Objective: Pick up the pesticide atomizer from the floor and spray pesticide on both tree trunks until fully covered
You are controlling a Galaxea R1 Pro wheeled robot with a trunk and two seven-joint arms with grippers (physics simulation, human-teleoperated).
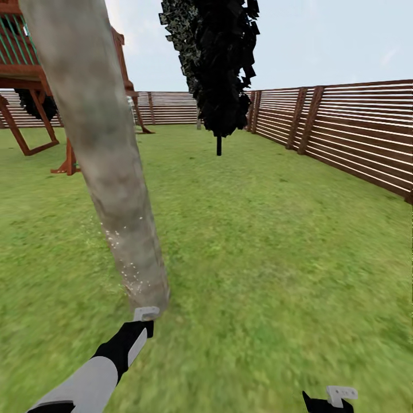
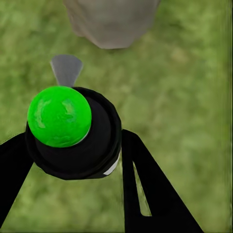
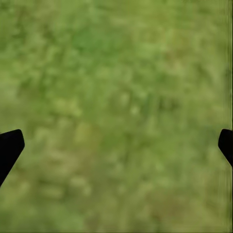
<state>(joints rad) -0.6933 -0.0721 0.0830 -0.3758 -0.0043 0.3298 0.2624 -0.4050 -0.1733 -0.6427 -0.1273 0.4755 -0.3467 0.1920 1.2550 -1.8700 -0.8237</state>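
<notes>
L gripper (image 2: 73, 160) clamping sprayer (image 2: 73, 141) by round body, nozzle facing trunk (image 1: 109, 172); looking light, rigid, maybe slick. R gripper (image 3: 116, 145) jaws gaping, empty over grass (image 3: 116, 73).

We see flat, even daylight under a pale sky, with no cast shadows beside the tree trunk (image 1: 103, 166). The lawn (image 1: 275, 241) blurs toward us from that trunk, and both wrist views are soft, perhaps from motion. No glare anywhere.
</notes>
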